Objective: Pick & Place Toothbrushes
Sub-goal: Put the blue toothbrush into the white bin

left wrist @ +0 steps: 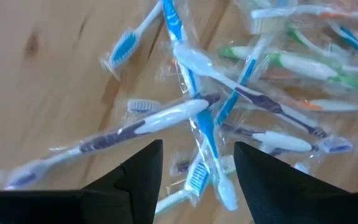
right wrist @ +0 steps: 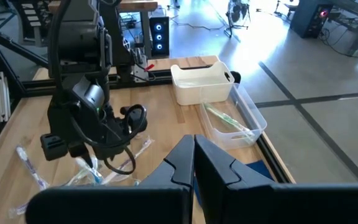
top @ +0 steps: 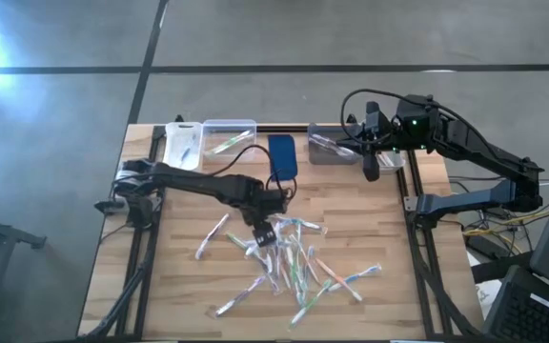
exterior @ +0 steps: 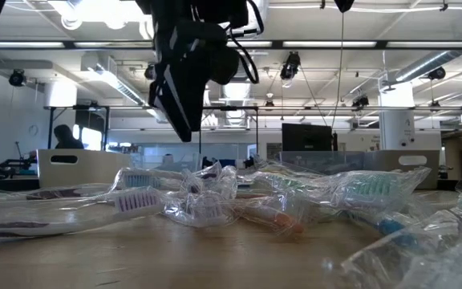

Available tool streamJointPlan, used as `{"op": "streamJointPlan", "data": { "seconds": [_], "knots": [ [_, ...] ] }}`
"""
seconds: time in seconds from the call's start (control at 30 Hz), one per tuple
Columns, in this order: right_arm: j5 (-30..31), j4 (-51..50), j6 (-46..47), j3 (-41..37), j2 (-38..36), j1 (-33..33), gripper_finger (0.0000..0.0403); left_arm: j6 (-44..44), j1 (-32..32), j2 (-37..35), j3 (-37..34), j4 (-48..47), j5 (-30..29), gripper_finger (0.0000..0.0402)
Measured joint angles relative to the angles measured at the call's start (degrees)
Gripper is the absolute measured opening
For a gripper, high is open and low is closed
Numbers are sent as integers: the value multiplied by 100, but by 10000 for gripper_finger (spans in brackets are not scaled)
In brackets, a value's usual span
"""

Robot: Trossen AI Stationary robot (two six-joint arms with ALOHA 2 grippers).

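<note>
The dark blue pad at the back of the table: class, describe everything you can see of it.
The dark blue pad is a flat rectangle with rounded corners, plain and matte. It lies flat on the wooden table near the back edge, long side running front to back, between the clear bin and the grey bin. A black cable crosses its front end. No toothbrush rests on it; neither pincer touches it.

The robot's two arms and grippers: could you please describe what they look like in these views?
Both arms are dark, nearly black, jointed segments. The left gripper has two dark, flat, wedge-shaped fingers; a black cable loops along its forearm. The right gripper ends in two dark angular fingers, and a small green light glows on its wrist housing, with black cables arching over it.
</note>
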Motion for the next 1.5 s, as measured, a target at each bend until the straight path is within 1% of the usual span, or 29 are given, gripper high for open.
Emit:
{"op": "streamJointPlan", "data": {
  "seconds": [0.27, 0.5, 0.7, 0.87, 1.27, 1.37, 1.5],
  "knots": [
    [0, 0, -1, 0, 0, 0, 8, -118, -7, 137, -103, 167, 14, 202],
    [-1, -2, 0, 0, 0, 0, 8, -573, -76, 293, -128, 269, 284, 202],
    [-1, -3, -2, 0, 0, 0, 8, -950, -81, 308, -132, 363, 238, 202],
    [-1, 0, 0, 0, 0, 0, 8, -1198, -107, 529, -132, 364, 308, 202],
    [0, -2, 0, 0, 0, 0, 8, -1237, -118, 833, -134, 557, 308, 201],
    [-1, 0, 0, 0, 0, 0, 8, -1234, -118, 837, -134, 560, 335, 190],
    [0, -2, 0, 0, 0, 0, 8, -1213, -118, 837, -134, 561, 339, 156]
  ]
}}
